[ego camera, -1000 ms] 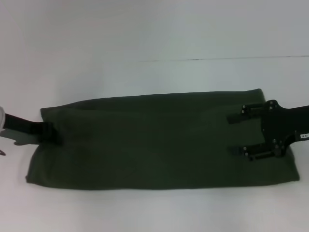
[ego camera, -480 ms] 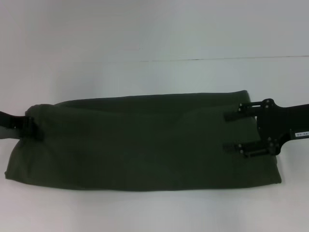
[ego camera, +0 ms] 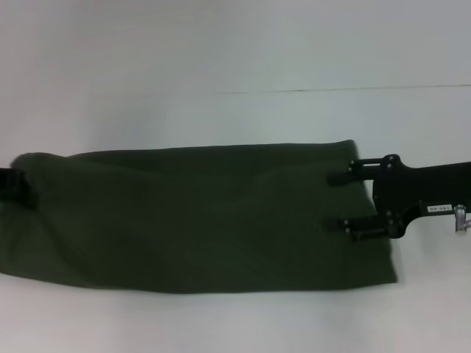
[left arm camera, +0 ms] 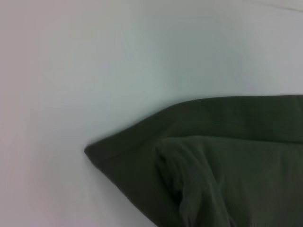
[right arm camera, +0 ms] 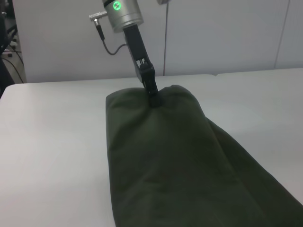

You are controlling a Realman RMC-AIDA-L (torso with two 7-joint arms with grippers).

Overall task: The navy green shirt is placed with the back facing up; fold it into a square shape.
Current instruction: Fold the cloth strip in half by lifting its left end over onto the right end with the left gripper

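The navy green shirt lies as a long dark olive strip across the white table, plain side up. My left gripper is at the far left edge of the head view, shut on the shirt's left end. The right wrist view shows it pinching the bunched fabric. My right gripper is open, with its two fingers spread over the shirt's right end. The left wrist view shows a folded corner of the shirt on the table.
The white table stretches behind and in front of the shirt, with a thin seam line across the back. A grey wall stands beyond the table's far edge, with cables at the side.
The left gripper has pulled the shirt's left end further to the left, and the whole strip has slid that way. The right gripper has moved left with the shirt's right end.
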